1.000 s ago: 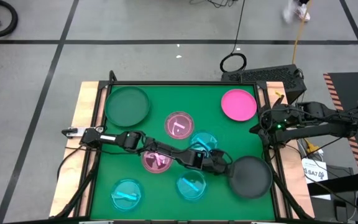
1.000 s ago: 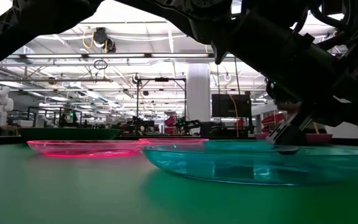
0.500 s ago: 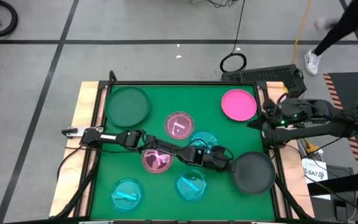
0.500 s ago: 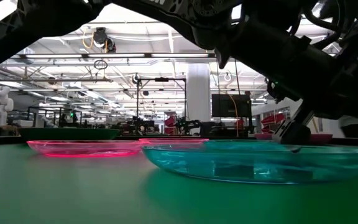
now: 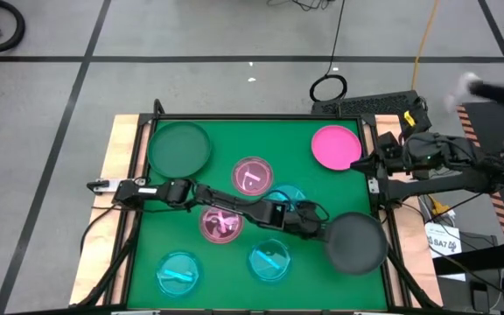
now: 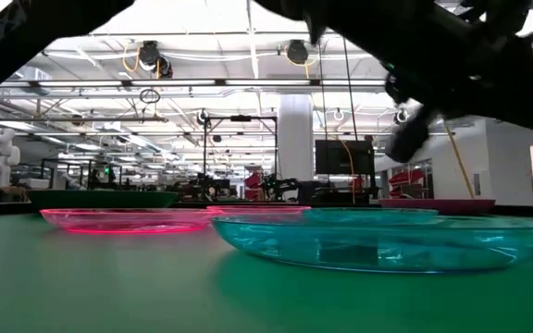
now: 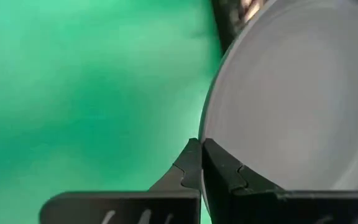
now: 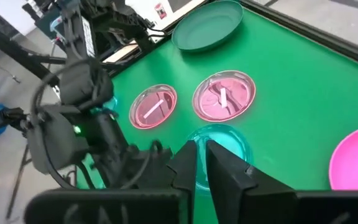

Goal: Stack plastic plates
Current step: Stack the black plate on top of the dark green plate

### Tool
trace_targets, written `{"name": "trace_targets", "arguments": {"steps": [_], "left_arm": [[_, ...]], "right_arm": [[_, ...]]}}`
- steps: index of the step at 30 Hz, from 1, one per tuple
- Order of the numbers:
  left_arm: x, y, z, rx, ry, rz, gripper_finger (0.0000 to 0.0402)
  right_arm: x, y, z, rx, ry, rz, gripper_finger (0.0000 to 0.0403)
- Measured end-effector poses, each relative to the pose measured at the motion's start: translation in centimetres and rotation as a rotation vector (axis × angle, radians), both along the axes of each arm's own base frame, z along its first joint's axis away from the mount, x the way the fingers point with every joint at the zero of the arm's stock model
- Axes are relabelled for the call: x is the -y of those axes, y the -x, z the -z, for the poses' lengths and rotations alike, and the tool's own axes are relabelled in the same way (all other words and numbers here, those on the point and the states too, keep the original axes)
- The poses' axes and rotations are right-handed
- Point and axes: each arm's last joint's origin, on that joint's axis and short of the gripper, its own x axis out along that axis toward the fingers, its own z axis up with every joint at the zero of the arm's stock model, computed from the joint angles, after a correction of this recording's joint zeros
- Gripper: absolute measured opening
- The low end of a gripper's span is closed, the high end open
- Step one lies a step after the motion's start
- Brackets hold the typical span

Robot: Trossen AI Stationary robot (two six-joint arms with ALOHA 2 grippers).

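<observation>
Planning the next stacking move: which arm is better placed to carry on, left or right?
Left, probably. The left gripper is shut on the rim of the dark plate over the table; the right gripper waits at the table's right edge, holding nothing.

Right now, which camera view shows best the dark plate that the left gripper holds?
The high view: the whole dark plate shows there, at the left gripper. The left wrist view shows only part of it, its rim pinched between the fingers. In the low and right wrist views I cannot make it out.
</observation>
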Motion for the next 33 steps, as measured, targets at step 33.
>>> {"name": "trace_targets", "arguments": {"steps": [33], "left_arm": [[-15.0,16.1,-18.1,-0.610,-0.517,0.481,0.0002]], "right_arm": [[0.2,-0.3,-0.3,0.023,0.071,0.052,0.0001]]}}
